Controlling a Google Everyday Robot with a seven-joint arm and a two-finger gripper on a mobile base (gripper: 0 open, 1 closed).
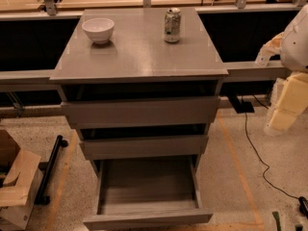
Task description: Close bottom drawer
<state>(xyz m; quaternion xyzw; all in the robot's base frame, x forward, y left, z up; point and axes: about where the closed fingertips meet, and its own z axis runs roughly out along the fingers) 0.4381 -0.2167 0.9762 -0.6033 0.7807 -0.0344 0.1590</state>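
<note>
The bottom drawer (147,218) of the grey-brown cabinet (139,57) is pulled far out toward me. Its plain box interior is open to view and holds nothing. The middle drawer (144,146) and the top drawer (140,110) above it each stand out a little, with a dark gap over each. My gripper (283,110), pale yellow under the white arm (296,37), hangs at the right edge of the view. It is well to the right of the cabinet, higher than the top drawer, and touches nothing.
A white bowl (98,29) and a drink can (172,25) stand on the cabinet top. A cardboard box (14,186) and a black pole (50,166) lie on the floor at left. A black cable (255,148) runs over the floor at right.
</note>
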